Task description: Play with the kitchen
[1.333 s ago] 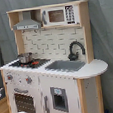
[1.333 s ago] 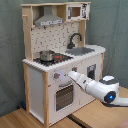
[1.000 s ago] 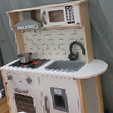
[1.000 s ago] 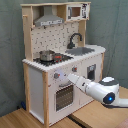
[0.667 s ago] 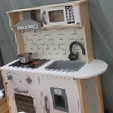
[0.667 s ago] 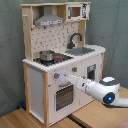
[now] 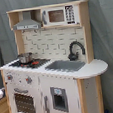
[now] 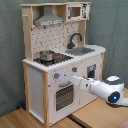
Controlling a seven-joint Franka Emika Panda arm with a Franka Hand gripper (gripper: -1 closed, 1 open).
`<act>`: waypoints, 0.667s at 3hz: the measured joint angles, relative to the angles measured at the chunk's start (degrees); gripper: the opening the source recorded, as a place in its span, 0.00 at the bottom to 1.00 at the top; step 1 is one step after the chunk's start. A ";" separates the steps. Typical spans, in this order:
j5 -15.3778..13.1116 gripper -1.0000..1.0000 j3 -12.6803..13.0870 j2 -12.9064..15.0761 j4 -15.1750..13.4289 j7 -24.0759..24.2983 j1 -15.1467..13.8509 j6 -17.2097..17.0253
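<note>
Kitchen position: the kitchen point(image 7: 51, 68) stands upright on a wooden floor point(image 8: 30, 119) before a grey curtain point(image 8: 10, 60), filling most of both exterior views.
Kitchen look: white panels with light-wood side posts and top shelf; white brick-pattern back wall.
Upper shelf: a grey hood point(image 7: 27, 24) sits over the stove side, a microwave point(image 7: 62, 14) beside it.
Counter: the stovetop point(image 8: 52, 59) carries a small metal pot point(image 8: 46, 55); beside it a grey sink point(image 7: 67, 66) with a black faucet point(image 7: 75, 49) arched over it.
Front: a windowed oven door point(image 8: 64, 96) under the stove, shut; knobs point(image 8: 57, 76) above it; a second cupboard door point(image 7: 58, 98) under the sink.
Arm: the white arm point(image 8: 107, 90) reaches in from the second exterior view's right, pointing at the front panel around the knobs and the top of the oven door.
Hand: the hand point(image 8: 74, 79) is at or just off the panel; whether it touches, I cannot tell, nor whether it is wide or narrow.
What changed: over the last second or so the arm looks to have shifted a little to the right and turned; kitchen, pot and doors have not moved.
Meaning for the task: my judgement is that play has barely begun; the arm's position suggests a knob or the oven handle comes next.
</note>
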 joint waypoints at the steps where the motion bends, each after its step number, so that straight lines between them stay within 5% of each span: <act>1: -0.02 1.00 -0.93 -0.07 -2.84 -4.89 3.64 -0.06; 2: -0.03 1.00 -1.13 -0.09 -7.26 -8.25 7.53 0.01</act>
